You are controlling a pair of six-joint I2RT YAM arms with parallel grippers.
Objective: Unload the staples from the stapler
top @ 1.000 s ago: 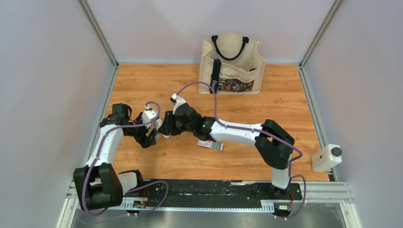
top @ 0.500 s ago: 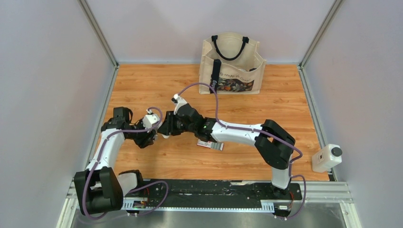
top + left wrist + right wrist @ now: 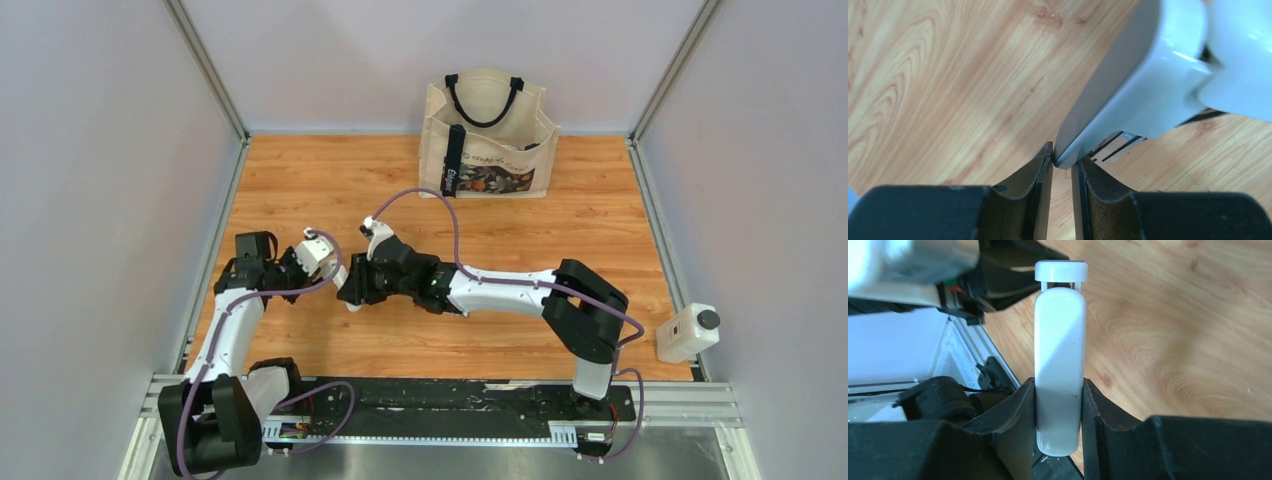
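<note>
Both arms meet over the left-centre of a wooden counter [image 3: 600, 220], and a printed canvas tote bag [image 3: 488, 125] stands well apart at the far edge. My right pincer [image 3: 1059, 385] is clamped on a white stapler [image 3: 1059, 330], one finger pressed against each long side, holding it lifted above the wood. The stapler's body runs straight out from the jaws and ends in a small flat cap [image 3: 1061, 270]. My left pincer [image 3: 1064, 157] comes in from the other side. Its two dark fingers stand nearly together, with only a slim gap, and a thin rounded corner of the stapler's white shell sits right at their tips. That corner touches at least one finger. I cannot tell whether both pads are truly biting it or only bracketing it. The staples do not show in any view, so I judge they are inside the stapler, not yet out. That puts me at an early step: one arm steadies the stapler while the other takes hold of an edge to open it and expose the magazine. The next move calls for a firm pinch on that thin edge. After that, the left arm should pull or swing slowly away while the right holds rigid. The plastic looks smooth and the purchase is only at the fingertips, so a slip seems the main risk.
</note>
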